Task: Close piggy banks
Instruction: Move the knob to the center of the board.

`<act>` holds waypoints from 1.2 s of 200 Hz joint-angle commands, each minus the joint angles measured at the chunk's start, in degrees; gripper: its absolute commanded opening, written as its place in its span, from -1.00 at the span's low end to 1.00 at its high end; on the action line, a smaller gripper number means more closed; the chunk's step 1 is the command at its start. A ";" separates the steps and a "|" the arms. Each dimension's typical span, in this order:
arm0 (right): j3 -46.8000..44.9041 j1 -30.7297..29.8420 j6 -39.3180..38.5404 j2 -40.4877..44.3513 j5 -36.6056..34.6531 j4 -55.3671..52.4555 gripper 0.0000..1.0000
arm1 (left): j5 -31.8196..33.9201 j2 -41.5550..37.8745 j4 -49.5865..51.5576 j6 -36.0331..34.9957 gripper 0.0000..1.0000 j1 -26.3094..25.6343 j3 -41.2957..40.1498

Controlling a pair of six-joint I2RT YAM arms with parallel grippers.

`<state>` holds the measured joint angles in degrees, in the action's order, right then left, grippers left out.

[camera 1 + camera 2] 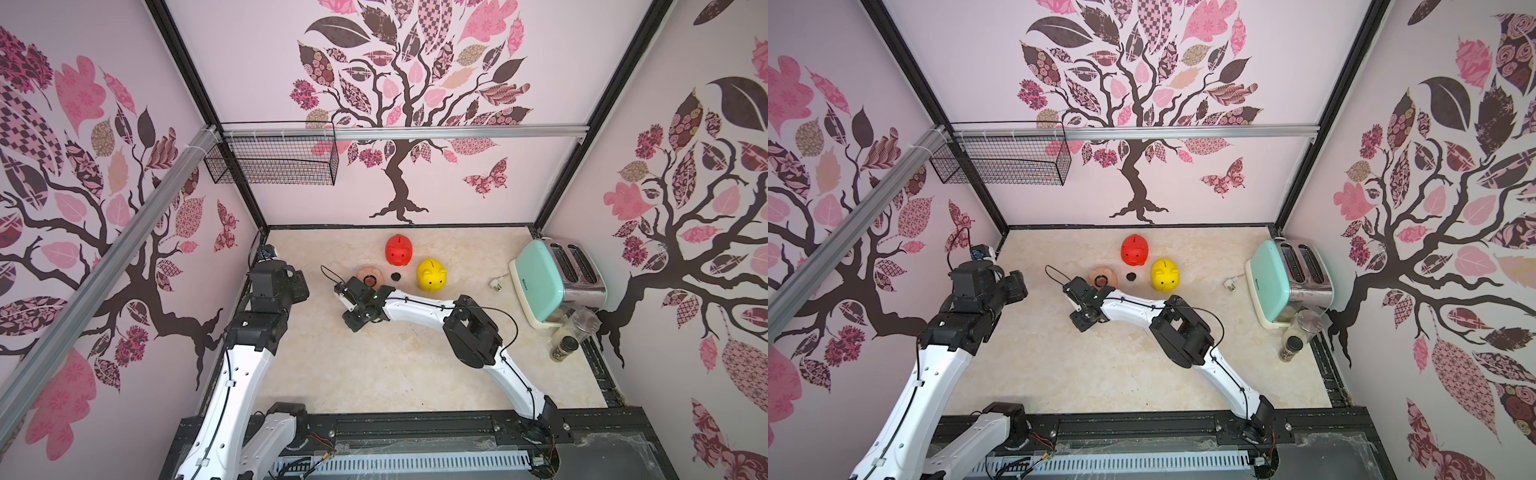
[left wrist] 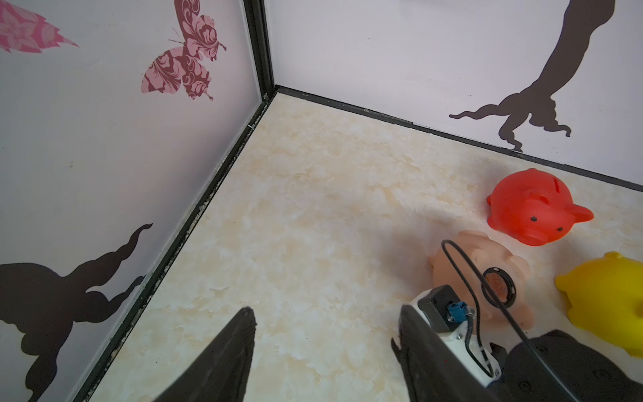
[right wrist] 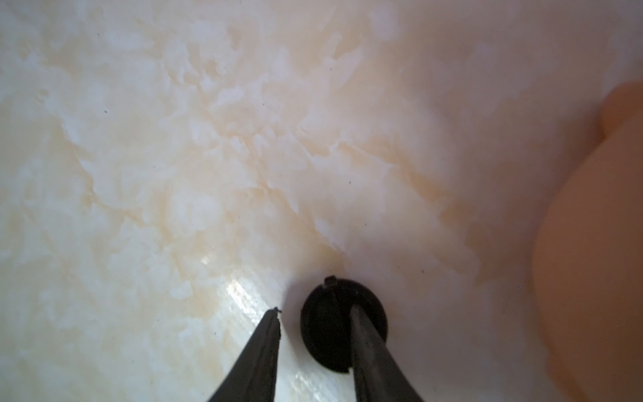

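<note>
Three piggy banks sit at the back of the table. The red one (image 1: pixel 398 250) (image 2: pixel 532 207) and the yellow one (image 1: pixel 431 275) (image 2: pixel 605 302) stand upright. The peach one (image 1: pixel 370 275) (image 2: pixel 487 275) lies belly up, its round hole (image 2: pixel 497 282) ringed in black. My right gripper (image 3: pixel 315 309) hangs low beside it with its jaws apart. A black plug (image 3: pixel 328 323) lies under its right finger, clear of the left finger. Another black plug (image 1: pixel 395 276) (image 1: pixel 1131 276) rests between the peach and yellow pigs. My left gripper (image 2: pixel 325 311) is open and holds nothing, near the left wall.
A mint-green toaster (image 1: pixel 552 282) stands at the right wall, its cord end (image 1: pixel 496 284) on the table. A glass jar (image 1: pixel 582 324) and a spice jar (image 1: pixel 563 348) stand in front of it. A wire basket (image 1: pixel 274 158) hangs on the back wall.
</note>
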<state>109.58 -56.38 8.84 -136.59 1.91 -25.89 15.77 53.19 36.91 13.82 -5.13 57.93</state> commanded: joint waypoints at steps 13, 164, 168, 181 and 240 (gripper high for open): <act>-6.28 -0.38 2.30 3.57 1.31 -1.68 -0.25 | -0.48 -0.46 0.06 -0.29 0.34 0.25 0.33; -32.24 1.00 6.95 22.39 1.25 1.87 -0.24 | 0.84 -1.07 -0.29 -0.29 0.34 -1.53 -0.19; -33.31 1.36 7.24 23.07 1.33 2.25 -0.24 | 0.84 -1.03 -0.20 -0.29 0.34 -1.60 -0.21; -36.44 2.42 7.89 25.16 1.58 3.31 -0.24 | 0.69 -0.74 -0.06 -0.29 0.34 -1.72 -0.09; -45.47 6.80 9.87 32.24 1.36 5.23 -0.24 | -0.04 -0.42 -0.01 -0.20 0.34 -1.80 0.12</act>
<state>65.76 -50.68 17.19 -106.74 3.46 -21.15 16.25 52.77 36.91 13.67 -6.70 57.93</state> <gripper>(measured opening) 0.381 0.669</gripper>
